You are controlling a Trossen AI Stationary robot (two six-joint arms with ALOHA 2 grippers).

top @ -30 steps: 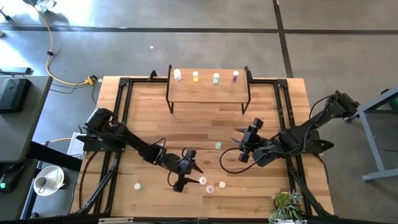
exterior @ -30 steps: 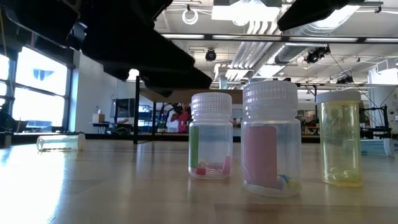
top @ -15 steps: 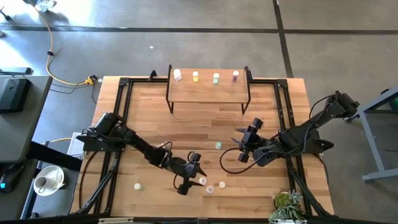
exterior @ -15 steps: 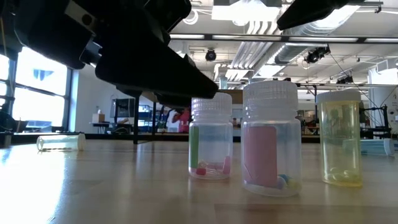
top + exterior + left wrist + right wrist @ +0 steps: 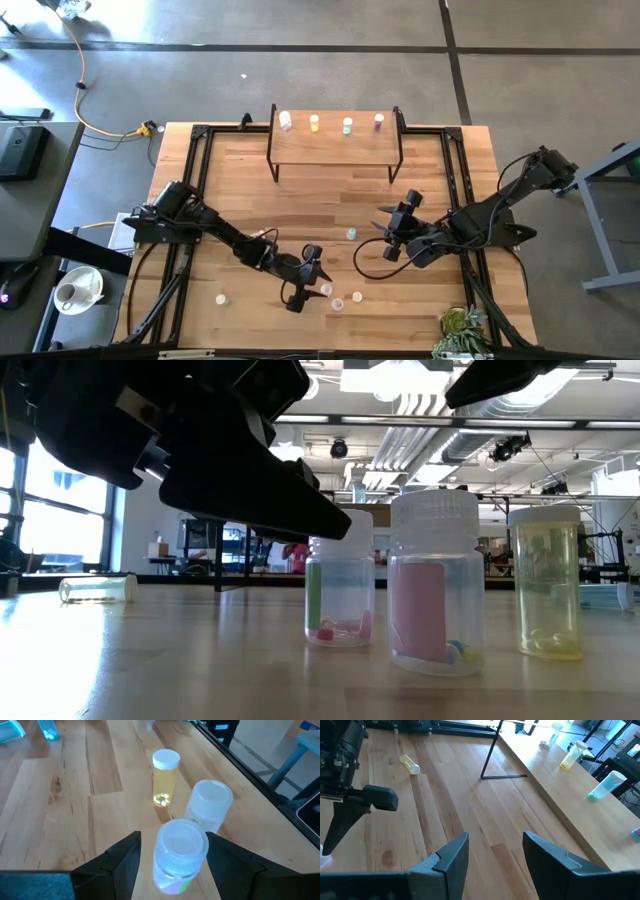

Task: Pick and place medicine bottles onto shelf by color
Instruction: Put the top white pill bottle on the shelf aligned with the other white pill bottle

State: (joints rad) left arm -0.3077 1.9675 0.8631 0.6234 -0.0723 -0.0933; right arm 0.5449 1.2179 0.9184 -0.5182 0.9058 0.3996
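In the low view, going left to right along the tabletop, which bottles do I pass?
Clear bottle lying on its side with a yellowish tint → upright clear bottle with a green strip inside, under the dark left gripper → larger clear bottle with pink contents → upright yellow translucent bottle.

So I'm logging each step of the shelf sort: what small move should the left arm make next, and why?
Probably close the jaws. The left gripper is open and already straddles the nearest bottle, the one with green and pink inside, standing upright on the table. Its fingers flank the cap on both sides with gaps showing, so no grip yet.
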